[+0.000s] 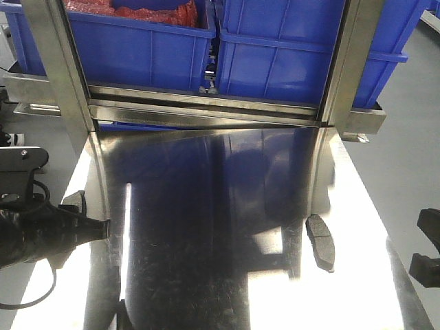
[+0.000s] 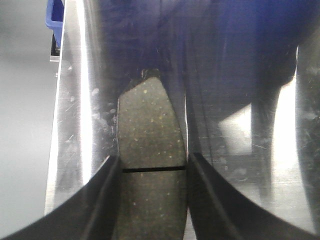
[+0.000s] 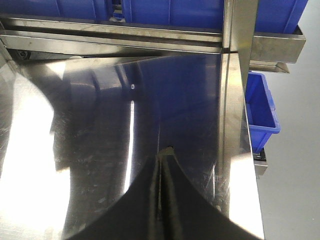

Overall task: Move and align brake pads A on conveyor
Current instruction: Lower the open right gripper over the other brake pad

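Note:
One grey-brown brake pad [image 2: 150,130] with a thin groove is held above the shiny conveyor, near its left edge. My left gripper [image 2: 154,162] is shut on it, one black finger pressed against each long side at the groove. This gripper shows at the lower left of the front view [image 1: 86,213]. A second brake pad [image 1: 320,240] lies loose at the right of the conveyor. My right gripper [image 3: 165,156] is shut, with a small grey tip showing just beyond its fingertips. It sits at the far right edge of the front view [image 1: 427,254]. The conveyor is in view.
Two blue bins [image 1: 275,55] stand on a steel shelf behind the conveyor, the left one holding red material [image 1: 151,10]. Steel posts [image 1: 62,75] rise at both back corners. A small blue bin [image 3: 261,107] hangs off the conveyor's right side.

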You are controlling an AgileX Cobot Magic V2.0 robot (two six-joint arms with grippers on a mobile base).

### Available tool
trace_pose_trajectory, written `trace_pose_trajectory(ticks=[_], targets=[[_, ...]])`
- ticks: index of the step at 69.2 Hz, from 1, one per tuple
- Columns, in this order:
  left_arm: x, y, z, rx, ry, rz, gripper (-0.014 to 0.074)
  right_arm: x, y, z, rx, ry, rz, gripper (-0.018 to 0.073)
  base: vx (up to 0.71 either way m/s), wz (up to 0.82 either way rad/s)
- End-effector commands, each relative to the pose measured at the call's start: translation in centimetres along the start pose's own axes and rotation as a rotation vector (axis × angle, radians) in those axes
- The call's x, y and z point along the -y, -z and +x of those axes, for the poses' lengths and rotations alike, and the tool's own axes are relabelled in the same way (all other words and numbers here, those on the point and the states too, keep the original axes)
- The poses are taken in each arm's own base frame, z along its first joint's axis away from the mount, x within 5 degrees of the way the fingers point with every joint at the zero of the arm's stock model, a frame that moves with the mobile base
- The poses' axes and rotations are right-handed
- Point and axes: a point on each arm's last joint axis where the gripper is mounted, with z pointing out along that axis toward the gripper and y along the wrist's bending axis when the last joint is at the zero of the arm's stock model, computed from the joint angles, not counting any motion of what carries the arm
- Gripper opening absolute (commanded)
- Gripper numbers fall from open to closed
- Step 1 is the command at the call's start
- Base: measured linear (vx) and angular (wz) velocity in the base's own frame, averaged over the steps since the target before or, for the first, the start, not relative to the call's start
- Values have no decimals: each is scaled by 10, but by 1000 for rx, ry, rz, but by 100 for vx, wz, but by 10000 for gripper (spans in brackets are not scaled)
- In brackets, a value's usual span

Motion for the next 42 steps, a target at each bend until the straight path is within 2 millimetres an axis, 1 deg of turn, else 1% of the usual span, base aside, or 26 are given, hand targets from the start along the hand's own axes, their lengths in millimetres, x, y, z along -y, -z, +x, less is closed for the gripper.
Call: trace_pose_trajectory(ticks=[1, 42], targets=[[2, 10, -11, 75, -10, 41, 167, -2, 3, -14, 89, 11, -19, -10, 0, 0], [2, 10, -11, 75, -10, 41, 167, -2, 3, -14, 89, 11, -19, -10, 0, 0]])
